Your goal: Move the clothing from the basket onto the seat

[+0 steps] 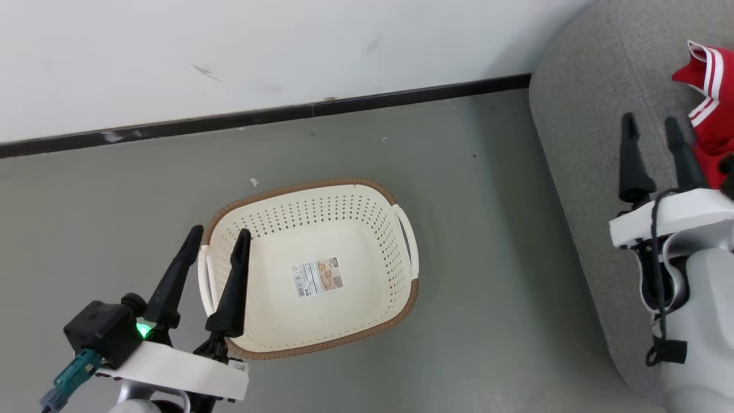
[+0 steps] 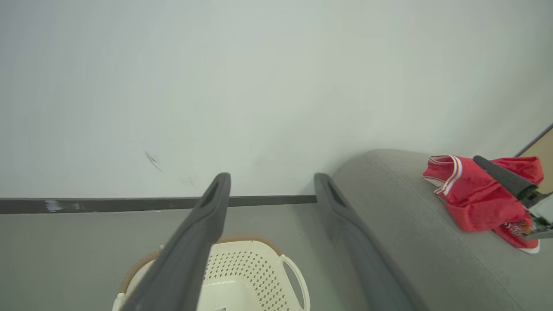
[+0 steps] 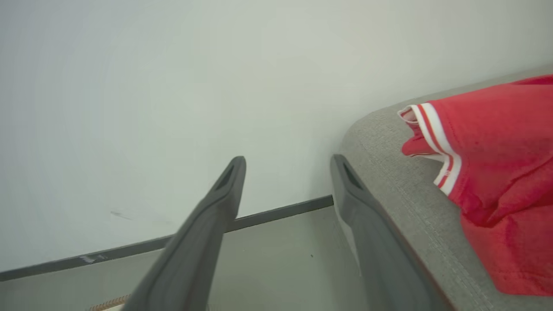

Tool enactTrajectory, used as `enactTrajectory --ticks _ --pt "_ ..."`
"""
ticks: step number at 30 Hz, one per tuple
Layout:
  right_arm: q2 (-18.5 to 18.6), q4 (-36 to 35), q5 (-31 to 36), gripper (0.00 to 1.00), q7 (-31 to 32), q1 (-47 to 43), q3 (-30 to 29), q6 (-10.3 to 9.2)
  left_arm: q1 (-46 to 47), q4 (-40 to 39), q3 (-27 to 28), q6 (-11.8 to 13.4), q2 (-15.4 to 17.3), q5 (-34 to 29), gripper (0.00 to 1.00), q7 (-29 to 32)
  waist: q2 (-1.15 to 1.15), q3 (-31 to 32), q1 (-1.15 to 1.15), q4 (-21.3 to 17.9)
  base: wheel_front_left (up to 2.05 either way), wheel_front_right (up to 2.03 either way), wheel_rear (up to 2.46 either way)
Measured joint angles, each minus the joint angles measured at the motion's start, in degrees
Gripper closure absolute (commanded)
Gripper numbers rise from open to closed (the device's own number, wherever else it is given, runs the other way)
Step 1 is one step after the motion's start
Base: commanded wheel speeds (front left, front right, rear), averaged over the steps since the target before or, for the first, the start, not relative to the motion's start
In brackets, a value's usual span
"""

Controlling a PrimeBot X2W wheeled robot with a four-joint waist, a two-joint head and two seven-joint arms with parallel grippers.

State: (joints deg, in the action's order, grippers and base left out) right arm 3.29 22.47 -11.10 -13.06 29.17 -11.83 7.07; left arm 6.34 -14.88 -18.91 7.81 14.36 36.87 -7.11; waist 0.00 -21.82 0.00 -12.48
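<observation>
No progress shows yet, as far as you can check. Start at the left: the left claw (image 1: 221,232) hovers over the left rim of the basket (image 1: 321,212), jaws spread wide, nothing between them. The basket sits on the floor (image 1: 487,258) near the wall (image 1: 287,51), and you can see straight down to its bare bottom and the label (image 1: 318,278). Move right and you reach the seat (image 1: 579,115), well apart from the basket. The right claw (image 1: 651,120) is above the cushion, jaws also wide and empty, just beside the clothing (image 1: 714,115); whether a finger brushes the cloth you cannot tell. That red garment with white stripes lies crumpled on the seat. The seat runs off the head view's right edge, so you cannot tell what else lies there. I'd judge the moving not yet begun: the basket is empty and the garment is still on the seat.
</observation>
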Motion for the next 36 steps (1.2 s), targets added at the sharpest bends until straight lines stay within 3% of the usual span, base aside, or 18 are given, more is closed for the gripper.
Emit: enactTrajectory --ticks 3,15,28,36 --pt "0.0 -0.7 0.5 0.00 -0.1 -1.9 4.8 0.00 -1.7 1.2 1.6 1.1 -0.2 0.0 0.00 -2.0 0.00 2.1 0.00 1.5 0.00 0.00 0.00" --pt "0.1 -2.4 4.5 0.00 -0.6 -8.5 14.6 0.01 -7.3 5.1 6.1 2.8 0.4 -1.2 0.00 -5.7 0.00 8.1 0.00 6.5 0.00 0.00 0.00" --pt "-0.2 -2.4 4.6 0.00 -1.1 -18.6 16.4 0.01 -12.1 8.9 6.7 3.1 -0.4 -1.1 0.00 -6.6 0.00 14.5 0.00 11.5 0.00 0.00 0.00" --pt "-0.6 -2.9 4.6 0.00 -1.1 -23.9 15.9 0.01 -13.2 10.3 6.1 1.8 -0.4 -1.1 0.00 -6.7 0.00 17.9 0.00 14.0 0.00 0.00 0.00"
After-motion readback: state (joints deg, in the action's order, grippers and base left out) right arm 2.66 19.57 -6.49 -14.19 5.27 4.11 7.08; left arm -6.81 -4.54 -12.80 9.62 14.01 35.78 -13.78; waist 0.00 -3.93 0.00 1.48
